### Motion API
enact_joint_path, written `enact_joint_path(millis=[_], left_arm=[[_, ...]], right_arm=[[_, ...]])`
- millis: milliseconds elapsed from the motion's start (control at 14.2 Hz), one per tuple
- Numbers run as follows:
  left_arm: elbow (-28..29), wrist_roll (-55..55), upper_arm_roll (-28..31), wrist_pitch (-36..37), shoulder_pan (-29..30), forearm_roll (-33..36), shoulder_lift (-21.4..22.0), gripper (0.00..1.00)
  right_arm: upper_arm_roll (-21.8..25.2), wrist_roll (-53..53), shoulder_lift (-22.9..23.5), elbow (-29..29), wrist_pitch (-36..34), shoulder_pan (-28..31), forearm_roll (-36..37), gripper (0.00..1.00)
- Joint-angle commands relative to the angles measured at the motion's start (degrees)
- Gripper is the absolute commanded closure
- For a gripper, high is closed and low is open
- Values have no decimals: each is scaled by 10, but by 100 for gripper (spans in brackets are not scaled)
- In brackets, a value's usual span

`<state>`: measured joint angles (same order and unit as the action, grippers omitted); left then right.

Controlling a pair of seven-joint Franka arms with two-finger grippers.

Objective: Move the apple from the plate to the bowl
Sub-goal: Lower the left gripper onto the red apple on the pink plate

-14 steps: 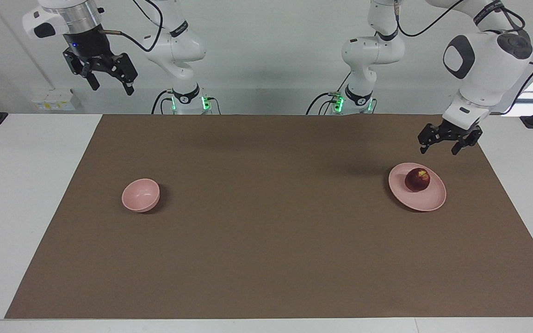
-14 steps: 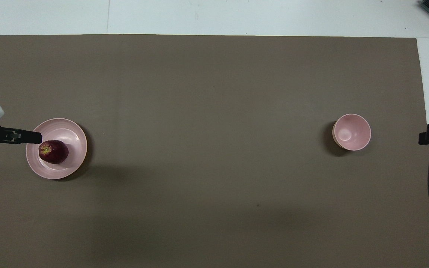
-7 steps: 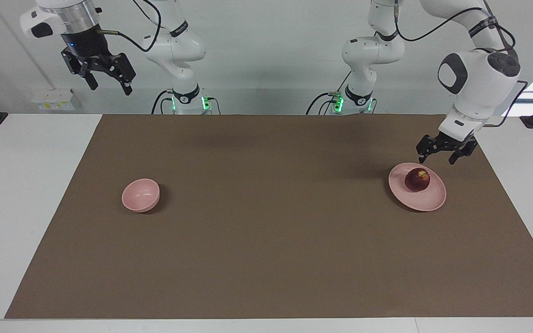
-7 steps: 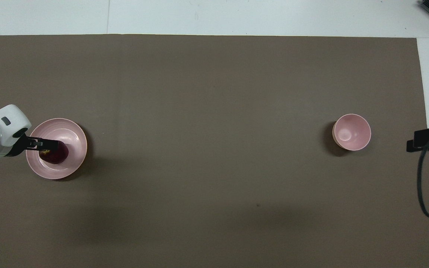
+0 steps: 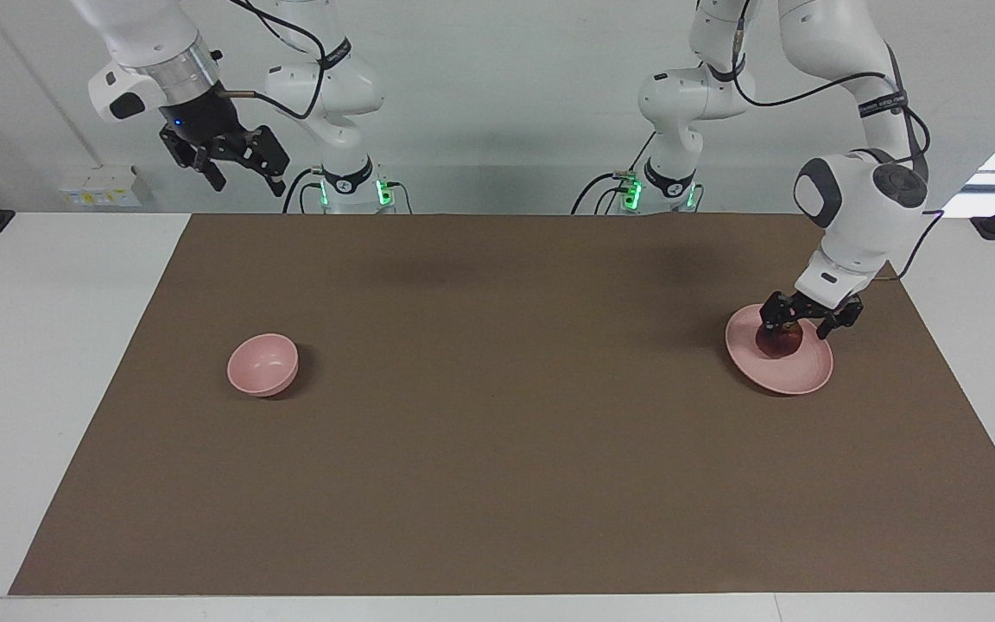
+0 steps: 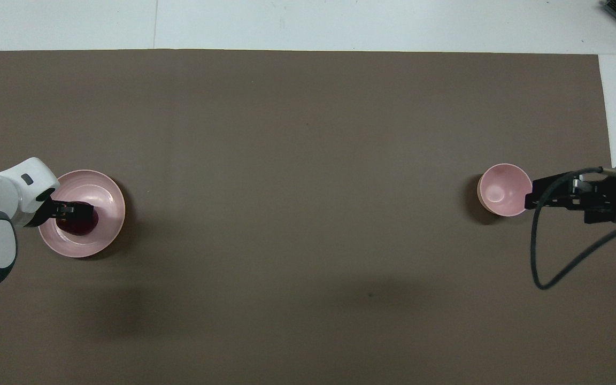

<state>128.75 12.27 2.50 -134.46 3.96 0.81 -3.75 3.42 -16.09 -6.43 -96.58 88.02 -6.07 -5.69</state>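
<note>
The dark red apple (image 5: 778,345) (image 6: 81,227) lies on the wide pale pink plate (image 5: 808,377) (image 6: 109,188) toward the left arm's end of the table. My left gripper (image 5: 795,326) (image 6: 75,209) is down at the apple, open, with a finger on either side of its top, and hides most of it. The small deep pink bowl (image 5: 263,364) (image 6: 504,190) stands with nothing in it toward the right arm's end. My right gripper (image 5: 245,180) (image 6: 533,197) hangs open high in the air; from overhead it shows just beside the bowl.
A brown mat (image 5: 497,449) (image 6: 308,133) covers most of the white table (image 5: 40,345). A black cable (image 6: 559,278) loops from the right arm. Nothing else lies on the mat between bowl and plate.
My left gripper has come down from above the plate's edge onto the apple. My right gripper has swung a little lower and toward the bowl. Apple, plate and bowl have not moved.
</note>
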Motion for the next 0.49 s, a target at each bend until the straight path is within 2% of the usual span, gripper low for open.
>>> enact_joint_path(millis=[0, 70, 211, 281, 351, 421], left_arm=[[26, 7, -5, -12, 8, -3, 20, 10], [25, 5, -6, -11, 3, -3, 19, 18], [15, 5, -9, -3, -1, -3, 13, 48], [9, 5, -9, 0, -4, -4, 12, 70], [7, 6, -9, 2, -4, -3, 11, 96], [4, 7, -9, 2, -5, -3, 11, 100]], right_arm=[[-1, -9, -10, -19, 7, 3, -11, 0], [-1, -8, -10, -19, 7, 8, -11, 0], [-1, -8, -6, -16, 14, 7, -12, 0], [-1, -8, -6, -16, 15, 5, -12, 0], [-1, -9, -6, -17, 15, 4, -12, 0], [-1, -7, -6, -16, 14, 6, -12, 0]])
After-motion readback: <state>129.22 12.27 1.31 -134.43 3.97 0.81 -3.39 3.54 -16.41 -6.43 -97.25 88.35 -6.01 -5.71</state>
